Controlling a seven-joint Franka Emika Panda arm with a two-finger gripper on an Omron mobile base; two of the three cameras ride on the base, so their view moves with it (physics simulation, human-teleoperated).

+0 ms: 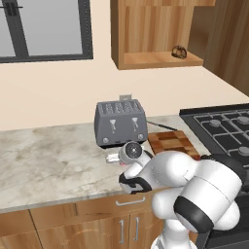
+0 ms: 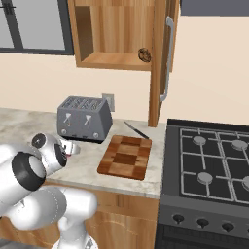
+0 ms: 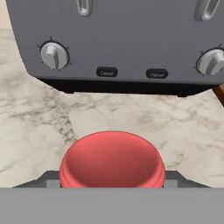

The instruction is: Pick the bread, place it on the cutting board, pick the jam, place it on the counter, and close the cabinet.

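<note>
The counter runs marbled beige and grey under a window, from the left edge to the stove with its black grates. Above it hangs the cabinet, its door swung open edge-on beside the shelf, the long bar handle facing the stove. The shelf holds the bread, a small brown knot near its right front corner, just beside the open door; in the left base view it sits at the same shelf's right end.

The arm bends low over the counter's front edge, its wrist reaching toward the toaster. The toaster, grey with four slots, stands against the wall, its two dials and two small buttons facing the hand camera. To its right lies the chequered cutting board, nothing on it, with a dark knife behind it near the wall.

The gripper sits low in front of the toaster, just above the stone. The jam fills the lower middle of the hand view, red and round, between the two dark fingertips, whose ends flank it on either side. The jaws look closed against the jar's sides. In the right base view a spot of red shows at the hand's end, left of the board.
</note>
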